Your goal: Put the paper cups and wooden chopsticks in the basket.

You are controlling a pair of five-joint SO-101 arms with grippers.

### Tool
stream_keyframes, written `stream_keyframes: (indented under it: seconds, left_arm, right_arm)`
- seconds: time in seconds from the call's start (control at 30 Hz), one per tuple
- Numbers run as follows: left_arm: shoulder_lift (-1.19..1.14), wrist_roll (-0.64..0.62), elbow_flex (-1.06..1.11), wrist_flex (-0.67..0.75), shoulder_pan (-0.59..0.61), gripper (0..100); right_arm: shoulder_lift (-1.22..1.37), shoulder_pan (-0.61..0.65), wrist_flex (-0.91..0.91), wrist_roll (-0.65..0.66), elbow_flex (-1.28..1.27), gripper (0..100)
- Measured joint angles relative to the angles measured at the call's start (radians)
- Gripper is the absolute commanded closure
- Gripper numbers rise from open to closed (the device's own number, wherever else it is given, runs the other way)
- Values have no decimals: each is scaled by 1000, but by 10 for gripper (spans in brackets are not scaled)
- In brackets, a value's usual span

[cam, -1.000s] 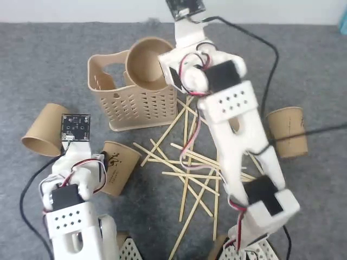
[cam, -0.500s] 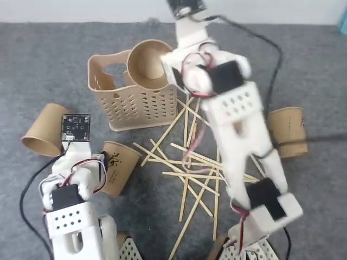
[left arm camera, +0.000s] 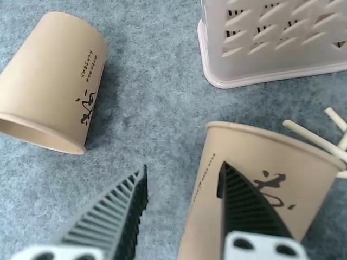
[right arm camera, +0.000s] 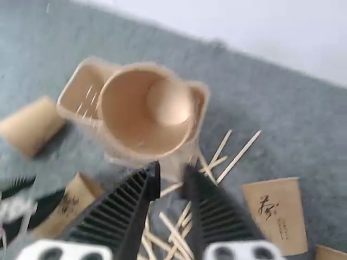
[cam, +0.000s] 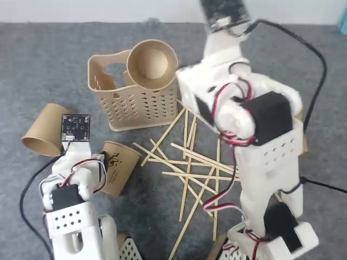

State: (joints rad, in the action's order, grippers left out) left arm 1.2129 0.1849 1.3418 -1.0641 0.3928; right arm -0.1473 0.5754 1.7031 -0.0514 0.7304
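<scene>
A paper cup (cam: 152,64) leans tilted in the tan slotted basket (cam: 133,100), mouth facing up and outward. My right gripper (right arm camera: 171,167) hovers above it, open by a narrow gap with nothing held. My left gripper (left arm camera: 183,169) is open low over the mat. One finger (left arm camera: 244,208) lies over a second cup (left arm camera: 271,179) and the other finger sits outside its rim. A third cup (cam: 43,130) lies on its side at the far left. A fourth cup (right arm camera: 274,214) lies right of the chopsticks. Wooden chopsticks (cam: 190,162) lie scattered mid-table.
Grey felt mat (cam: 49,59) covers the table. The raised right arm (cam: 255,130) blocks much of the right side in the high view. The white bases of both arms stand at the near edge.
My right gripper has let go of the cup and the arm has lifted back to the right. The cup stays leaning in the basket. The left arm has not moved.
</scene>
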Motion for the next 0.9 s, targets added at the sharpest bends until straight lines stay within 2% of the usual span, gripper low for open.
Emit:
stream_keyframes:
  seconds: [0.2,0.4,0.5,0.77,0.9]
  left_arm:
    - [2,0,0,0,0,792]
    - [2,0,0,0,0,792]
    - [2,0,0,0,0,792]
    - [2,0,0,0,0,792]
    - [2,0,0,0,0,792]
  right_arm:
    - [-2,78,8,20,-181,991]
    - [-2,133,-118,21,-442,991]
    - [0,153,-218,23,-575,991]
    - [0,153,-623,23,-761,991]
    - [0,153,-694,23,-766,991]
